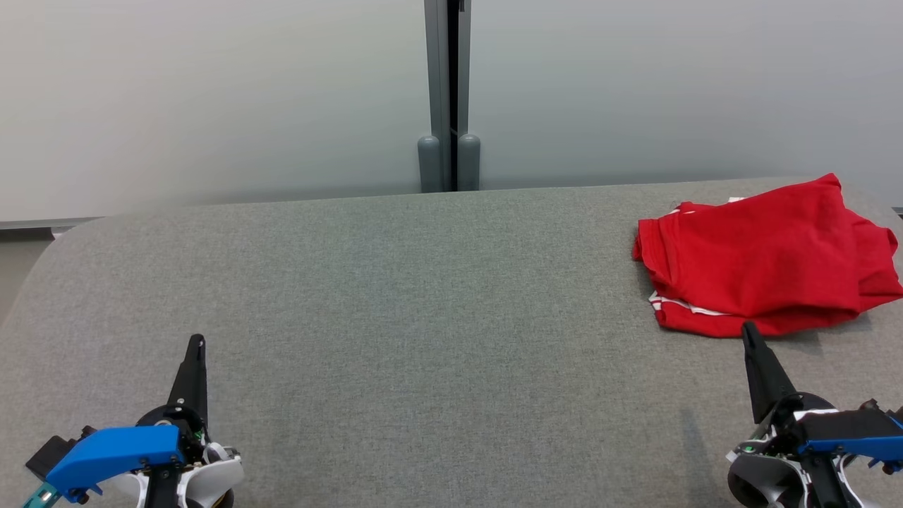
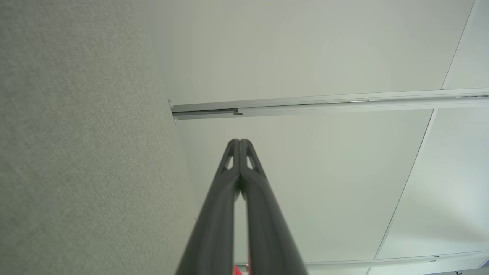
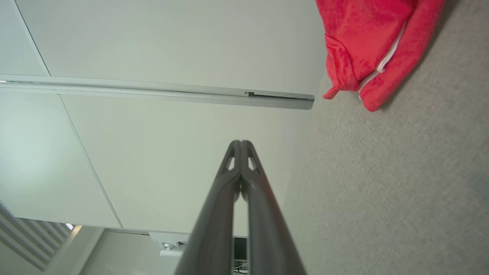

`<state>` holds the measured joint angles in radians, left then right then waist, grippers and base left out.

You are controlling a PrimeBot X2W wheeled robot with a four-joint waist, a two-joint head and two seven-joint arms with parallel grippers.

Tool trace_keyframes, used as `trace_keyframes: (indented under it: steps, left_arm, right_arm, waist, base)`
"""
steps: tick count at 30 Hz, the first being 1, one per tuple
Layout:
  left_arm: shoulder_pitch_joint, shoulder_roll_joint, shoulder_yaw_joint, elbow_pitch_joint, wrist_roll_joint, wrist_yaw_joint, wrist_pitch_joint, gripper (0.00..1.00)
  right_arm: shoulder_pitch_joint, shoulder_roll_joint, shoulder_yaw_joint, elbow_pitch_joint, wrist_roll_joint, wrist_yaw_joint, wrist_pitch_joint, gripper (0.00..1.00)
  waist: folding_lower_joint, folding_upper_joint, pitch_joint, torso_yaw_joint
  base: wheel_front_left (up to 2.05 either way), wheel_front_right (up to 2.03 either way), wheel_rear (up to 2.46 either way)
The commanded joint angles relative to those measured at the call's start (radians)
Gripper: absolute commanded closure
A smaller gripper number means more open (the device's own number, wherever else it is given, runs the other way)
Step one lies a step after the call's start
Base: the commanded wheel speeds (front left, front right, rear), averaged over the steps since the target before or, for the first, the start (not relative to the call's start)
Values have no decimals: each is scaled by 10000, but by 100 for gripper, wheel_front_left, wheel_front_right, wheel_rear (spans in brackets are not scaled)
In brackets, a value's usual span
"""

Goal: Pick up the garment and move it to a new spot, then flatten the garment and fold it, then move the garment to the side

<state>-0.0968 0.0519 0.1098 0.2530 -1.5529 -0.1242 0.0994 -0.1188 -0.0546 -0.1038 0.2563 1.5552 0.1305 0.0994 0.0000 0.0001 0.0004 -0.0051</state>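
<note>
Lying bunched on the table near the shut right hand, the garment is untouched; left hand shut too.

I'm looking down from the head camera across the grey table toward the pale wall. Both wrist cameras are sitting low, rolled sideways (table running up one edge), facing that wall; the right one is sharing the red garment with the head.

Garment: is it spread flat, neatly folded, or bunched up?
Bunched. The red garment lies in a rumpled heap of overlapping layers at the table's far right.
</note>
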Motion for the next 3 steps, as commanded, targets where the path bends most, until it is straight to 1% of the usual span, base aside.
trace_keyframes:
  steps: [1, 3]
  left_arm:
    - [-154, -11, 27, -63, -168, -107, 59, 100]
    - [-153, -14, 39, -74, -290, -111, 90, 100]
  right_arm:
    - [146, 30, -45, -89, 183, 4, 58, 100]
    - [159, 37, -75, -104, 302, 4, 106, 100]
  waist:
    - [0, -1, 3, 6]
    - [0, -1, 9, 17]
  base:
    - [0, 0, 0]
    - [0, 0, 0]
